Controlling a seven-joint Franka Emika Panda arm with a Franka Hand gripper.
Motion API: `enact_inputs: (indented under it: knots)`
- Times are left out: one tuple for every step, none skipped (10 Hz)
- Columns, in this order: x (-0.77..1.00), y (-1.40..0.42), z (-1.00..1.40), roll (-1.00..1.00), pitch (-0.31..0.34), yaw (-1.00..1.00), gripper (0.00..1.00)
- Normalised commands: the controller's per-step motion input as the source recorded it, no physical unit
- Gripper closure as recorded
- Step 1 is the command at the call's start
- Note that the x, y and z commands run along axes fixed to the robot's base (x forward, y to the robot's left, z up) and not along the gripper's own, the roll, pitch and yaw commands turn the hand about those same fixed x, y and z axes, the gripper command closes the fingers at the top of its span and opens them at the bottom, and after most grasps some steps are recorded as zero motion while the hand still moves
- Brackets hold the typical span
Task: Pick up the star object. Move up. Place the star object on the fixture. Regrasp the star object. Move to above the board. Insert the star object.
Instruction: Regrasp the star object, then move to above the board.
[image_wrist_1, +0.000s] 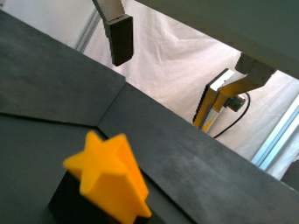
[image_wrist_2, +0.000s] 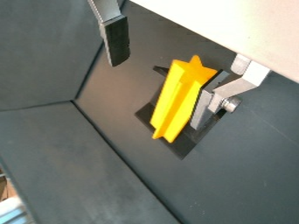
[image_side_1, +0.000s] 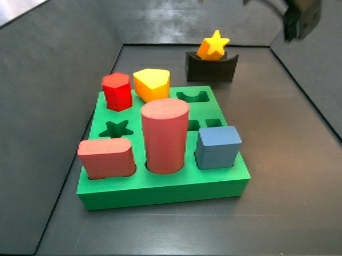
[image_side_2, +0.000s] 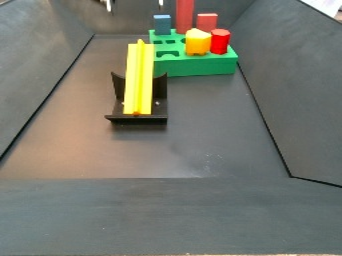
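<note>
The dark floor (image_side_2: 201, 140) carries two things: the fixture (image_side_2: 136, 112) at centre left in a side view, and the green board (image_side_1: 160, 185) low in a side view. The gripper (image_side_1: 302, 16) hangs above, upper right.

Gripper (image_side_1: 301, 15) blurred, cut by the frame's top edge — jaws' spacing unreadable, star object (image_wrist_1: 108, 178) soft-focused

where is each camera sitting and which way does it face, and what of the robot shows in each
Wrist view: looks along the floor past the orange-yellow star-section prism; both gripper fingers show, well clear of it.
Wrist view: looks down on the prism lying on the dark fixture; fingers show.
Side view: faces the thick green board, fixture behind; the gripper shows only as a blur.
Side view: faces the fixture, board behind; no robot clearly visible.
All share the prism.
</note>
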Motion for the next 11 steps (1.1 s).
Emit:
enact_inputs:
  knots:
    - [0.08,0.03,-1.0,0.08,-0.031,0.16,0.0]
    - [0.1,0.03,-1.0,0.07,-0.073,0.13,0.0]
    - [0.11,0.02,-1.0,0.08,-0.087,0.1,0.0]
    - [0.13,0.02,-1.0,0.08,-0.092,0.06,0.0]
    - [0.12,0.01,-0.9,0.08,-0.088,0.04,0.0]
    - [0.1,0.0,-0.67,0.08,-0.073,0.01,0.0]
    - [0.1,0.0,-0.5,0.08,-0.063,-0.01,0.0]
    - [0.08,0.0,-0.33,0.09,-0.048,-0.02,0.0]
    - [0.0,0.0,0.0,0.0,0.0,0.0,1.0]
    - [0.12,0.05,1.0,-0.24,-0.1,-0.47,1.0]
    - [0.12,0.05,1.0,-0.24,-0.093,-0.46,1.0]
